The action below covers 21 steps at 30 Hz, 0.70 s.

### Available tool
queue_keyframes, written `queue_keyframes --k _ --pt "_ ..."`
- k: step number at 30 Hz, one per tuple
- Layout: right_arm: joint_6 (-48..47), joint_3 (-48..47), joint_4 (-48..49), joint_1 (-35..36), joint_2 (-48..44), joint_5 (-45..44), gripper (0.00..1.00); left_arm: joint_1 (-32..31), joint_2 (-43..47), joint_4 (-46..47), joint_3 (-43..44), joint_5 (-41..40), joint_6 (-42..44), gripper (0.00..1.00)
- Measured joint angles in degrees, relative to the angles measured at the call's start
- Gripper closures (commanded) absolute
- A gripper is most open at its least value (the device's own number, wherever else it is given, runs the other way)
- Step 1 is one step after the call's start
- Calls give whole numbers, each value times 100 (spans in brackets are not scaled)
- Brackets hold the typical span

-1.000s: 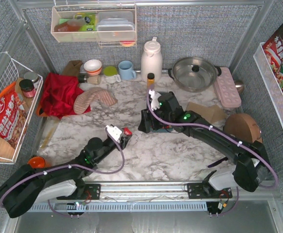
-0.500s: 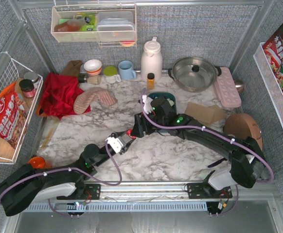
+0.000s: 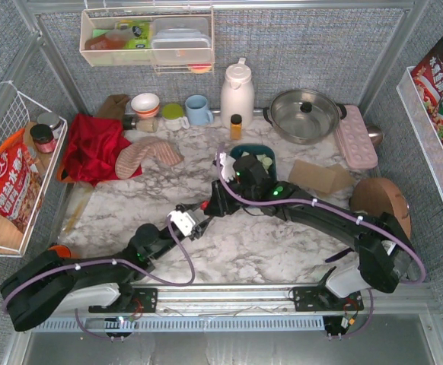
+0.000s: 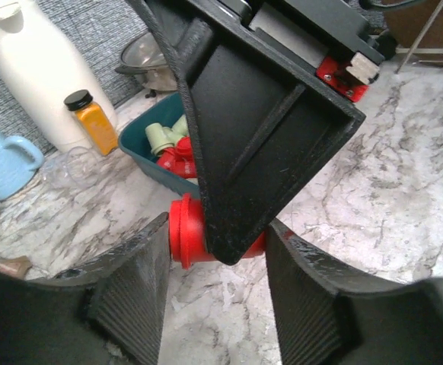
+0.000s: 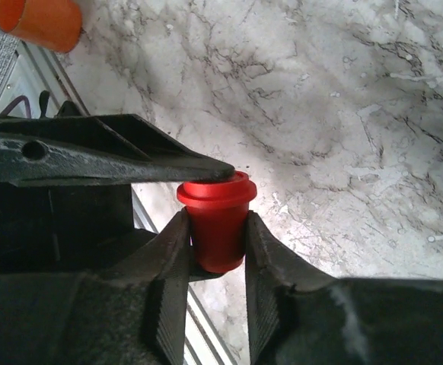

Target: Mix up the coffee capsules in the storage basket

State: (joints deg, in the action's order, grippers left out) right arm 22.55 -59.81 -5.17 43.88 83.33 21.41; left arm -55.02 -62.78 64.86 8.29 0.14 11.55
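Red plastic fills the gap of the right gripper [image 5: 215,222]: its two fingers are closed on the tapered body of one red capsule [image 5: 216,228], just under the flanged rim. The left gripper [image 4: 218,239] is opening around the same capsule, with one finger by the rim face and the other by the narrow end, partly hidden behind the right finger. Between the two grippers, the capsule hangs above the marble table [image 5: 343,114] and touches nothing else. Just beyond it stands the basket [image 4: 139,152], holding mint-green and red capsules [image 4: 164,138] in a loose heap. Expect the capsule to be light and fairly stiff, with a thin wall that may dent under excess force. The smooth taper tends to slip toward the narrow end. Take hold on the body directly below the rim, so that the flange acts as a stop. Finish opening the left gripper before moving the other arm.
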Motion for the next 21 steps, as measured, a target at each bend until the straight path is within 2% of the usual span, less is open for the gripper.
queue_keyframes --k 1,2,3,6,10,16,21 --pt "11 22 9 -2 0 -15 80 0 -22 2 0 -44 4 25" --pt "57 46 11 -2 0 -74 83 0 -37 20 0 -98 7 10" --pt "87 74 15 -2 -4 -122 85 0 -50 70 0 -175 -2 2" --pt "94 166 -20 -35 -81 -393 92 0 -61 216 -39 -372 -133 1" --pt "83 203 -74 -262 -216 -1078 94 -2 57 245 -186 -745 -295 1" --pt "-348 179 -387 -728 -140 -2656 93 -2 568 -138 -223 -1491 -717 1" --pt "-824 85 -730 -994 295 -3998 86 -4 1198 -1023 -175 -2317 -1158 1"
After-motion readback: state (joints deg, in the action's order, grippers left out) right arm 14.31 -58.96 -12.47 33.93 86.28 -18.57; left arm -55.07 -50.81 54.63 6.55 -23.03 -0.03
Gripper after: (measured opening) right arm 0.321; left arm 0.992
